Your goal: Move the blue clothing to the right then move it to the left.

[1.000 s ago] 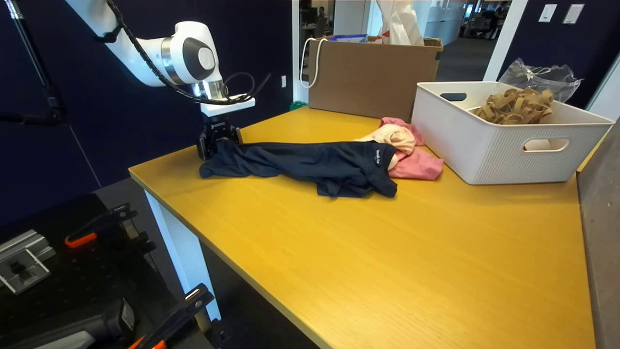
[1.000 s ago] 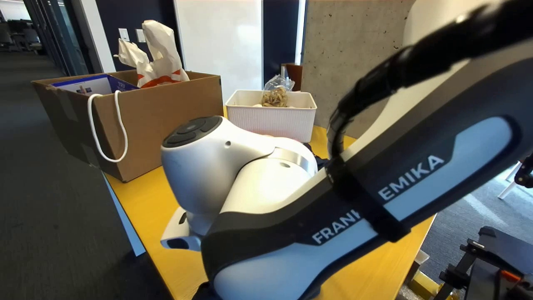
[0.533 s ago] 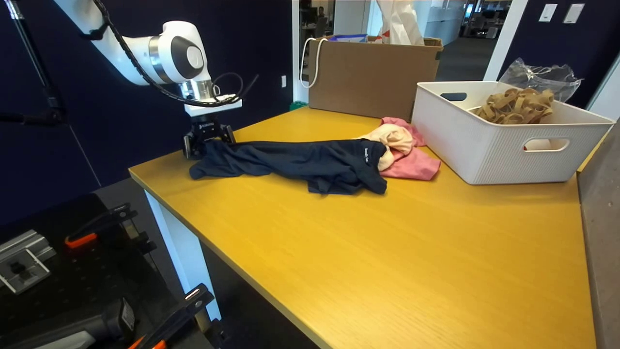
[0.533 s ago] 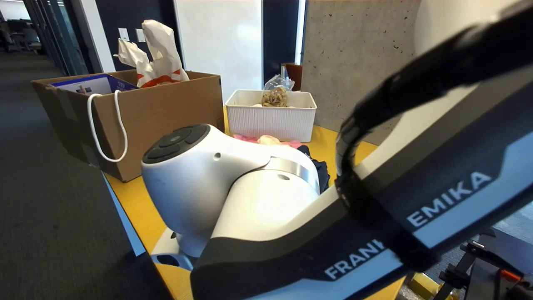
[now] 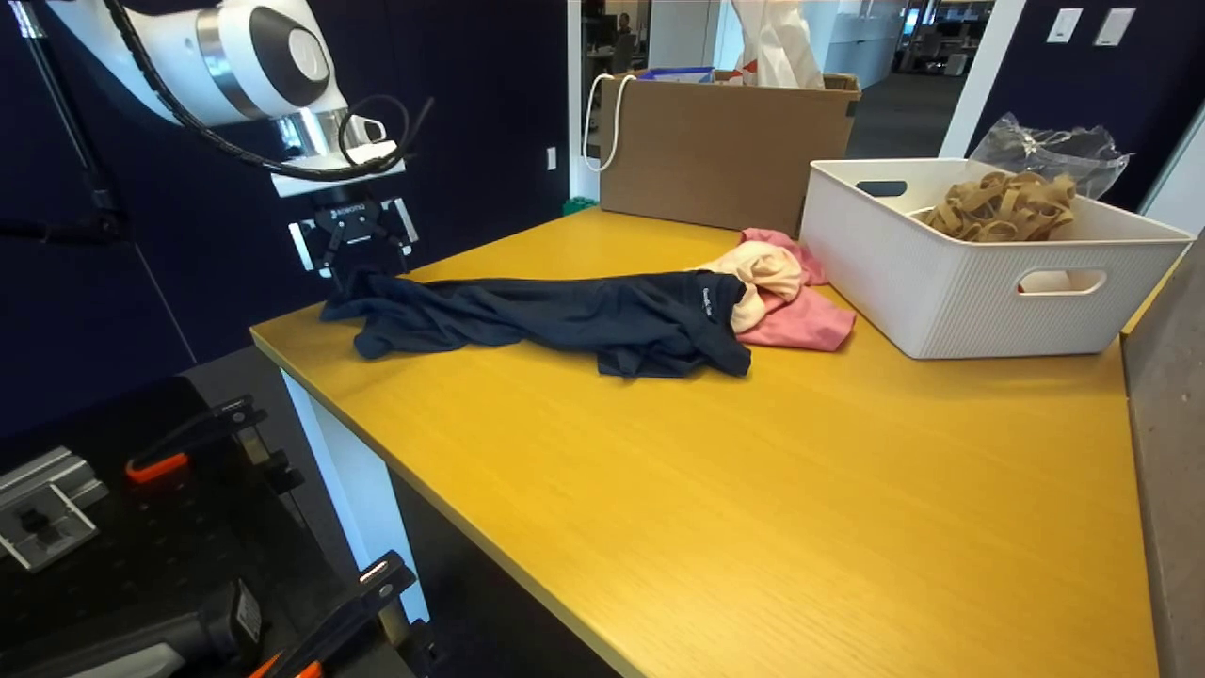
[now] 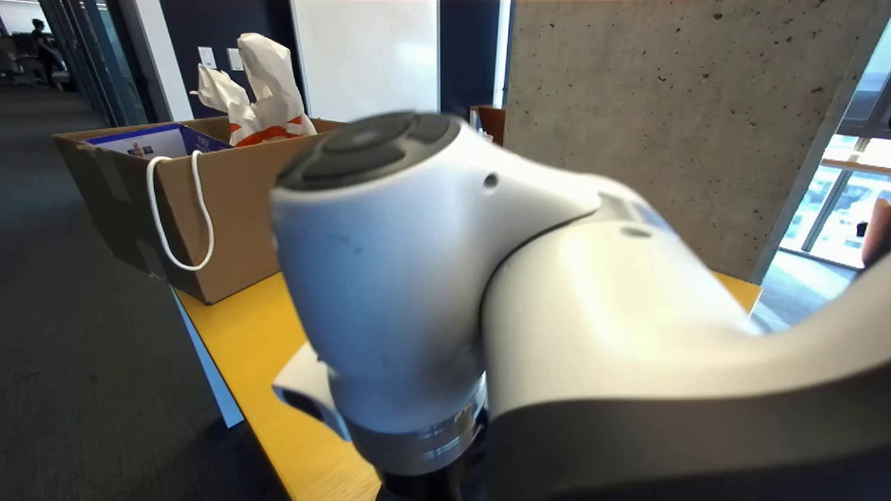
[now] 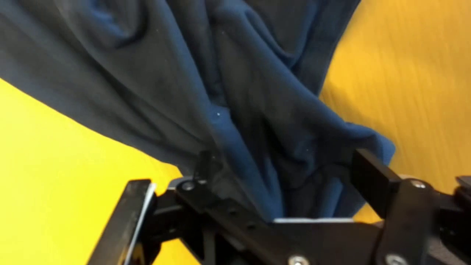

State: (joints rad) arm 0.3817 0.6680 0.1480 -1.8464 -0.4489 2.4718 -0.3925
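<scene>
The blue clothing, dark navy with a small white print near one end, lies stretched and wrinkled across the table. In an exterior view my gripper hangs over the clothing's end near the table corner, its fingers spread wide. Seen from the wrist, folds of the blue clothing run beneath and beyond the open gripper, and nothing is pinched between the fingers. My arm blocks most of the table in an exterior view, so the clothing is hidden there.
A pink and cream cloth touches the clothing's far end. Beside it stands a white bin holding tan strips. A large cardboard box sits at the back of the yellow table.
The blue clothing slid a little left in an exterior view with the gripper. Since then the gripper has opened, let go, and moved up and left; the clothing's near end has slumped outward.
</scene>
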